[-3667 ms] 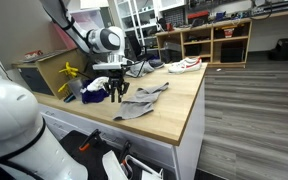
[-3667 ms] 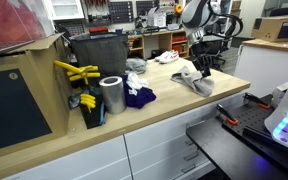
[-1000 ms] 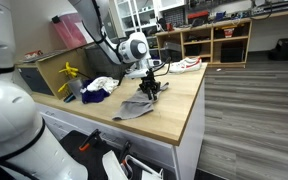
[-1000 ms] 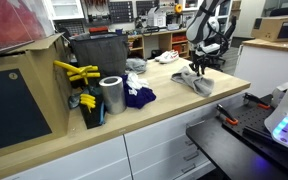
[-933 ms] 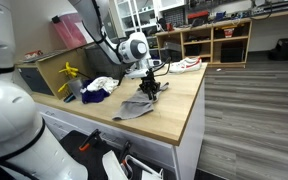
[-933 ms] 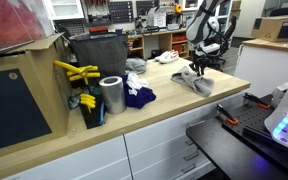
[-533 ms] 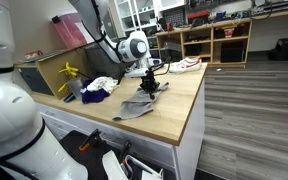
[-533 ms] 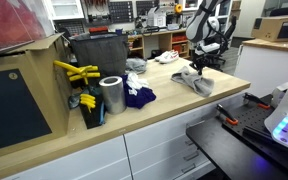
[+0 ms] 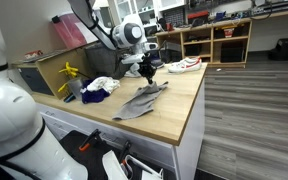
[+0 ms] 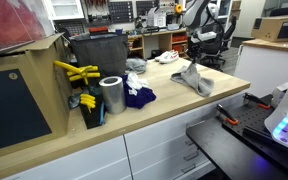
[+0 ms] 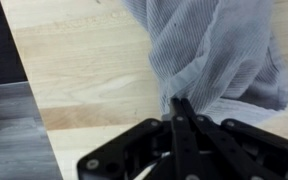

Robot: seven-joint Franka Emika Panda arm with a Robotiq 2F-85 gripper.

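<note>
A grey cloth point(image 9: 141, 99) lies on the wooden counter point(image 9: 174, 110). My gripper point(image 9: 149, 71) is shut on one edge of it and lifts that edge, so the cloth hangs in a peak down to the counter. It shows in both exterior views point(image 10: 193, 76), with the gripper point(image 10: 193, 60) above it. In the wrist view the shut fingers point(image 11: 181, 108) pinch a fold of the ribbed grey cloth point(image 11: 219, 50) over the wood.
A white cloth point(image 9: 102, 84) and a dark blue cloth point(image 10: 137, 96) lie near a metal can point(image 10: 111, 95). A dark bin point(image 10: 96, 52) and yellow tools point(image 10: 74, 72) stand beside them. A white shoe point(image 9: 185, 65) sits at the counter's far end.
The gripper has risen and moved toward the counter's far end, pulling one edge of the grey cloth up with it. The rest of the cloth stays on the counter.
</note>
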